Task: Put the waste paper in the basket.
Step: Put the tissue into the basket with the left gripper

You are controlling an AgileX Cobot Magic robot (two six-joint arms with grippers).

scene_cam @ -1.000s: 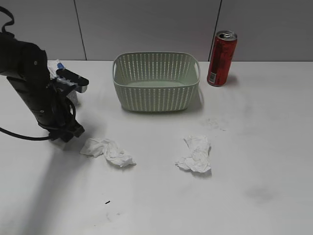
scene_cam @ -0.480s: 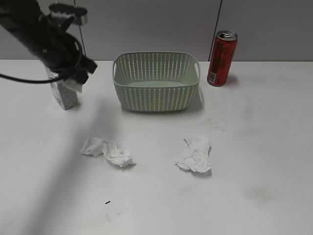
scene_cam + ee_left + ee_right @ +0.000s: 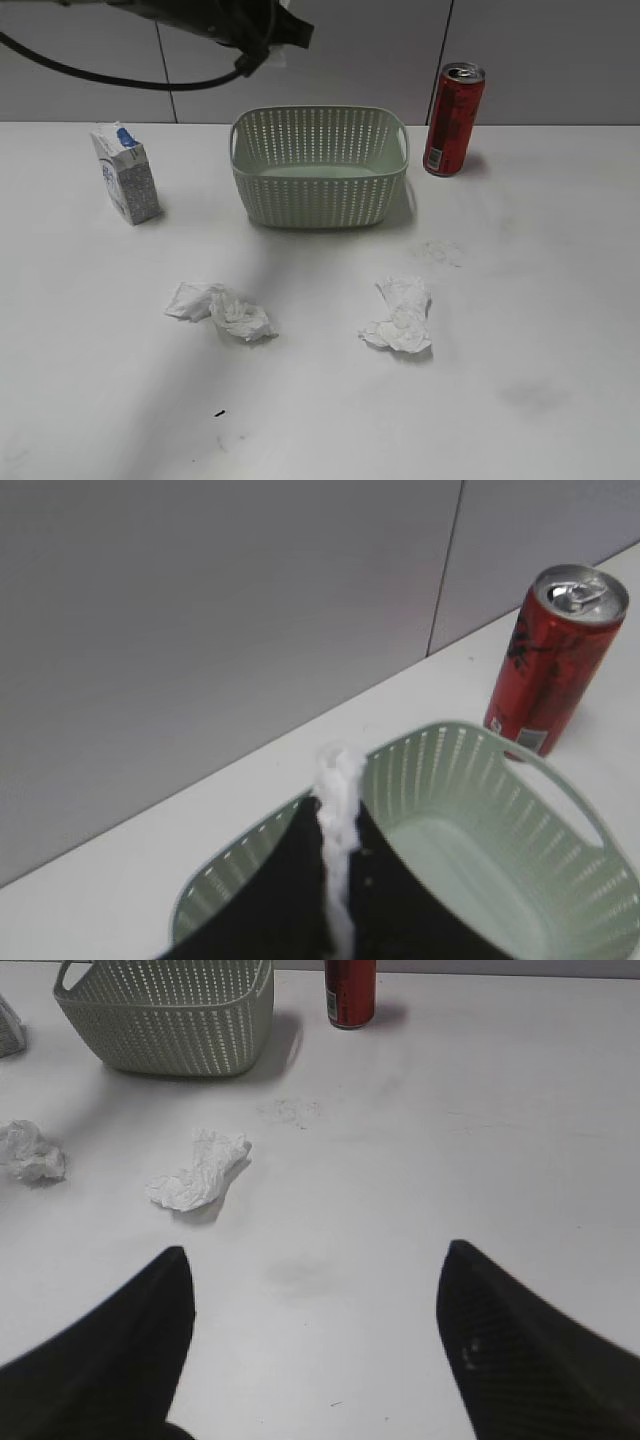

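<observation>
My left gripper (image 3: 272, 36) is high at the top of the exterior view, above the back left of the pale green basket (image 3: 320, 190). In the left wrist view its jaws (image 3: 336, 830) are shut on a white waste paper wad (image 3: 338, 775), over the basket's (image 3: 480, 810) far rim. Two more crumpled wads lie on the table in front of the basket, one left (image 3: 222, 310) and one right (image 3: 402, 315). The right wrist view shows both, the right one (image 3: 198, 1172) and the left one (image 3: 30, 1152). My right gripper (image 3: 315, 1260) is open and empty, high over the table.
A tall red can (image 3: 454, 120) stands right of the basket, also in the left wrist view (image 3: 555, 660) and right wrist view (image 3: 350, 990). A white-and-blue tissue pack (image 3: 125, 185) stands upright at the left. The basket (image 3: 170, 1010) is far from the right gripper.
My left arm has risen from the table at the left and swung up and right to above the basket. The tissue pack is now uncovered. The two wads on the table have not moved.
</observation>
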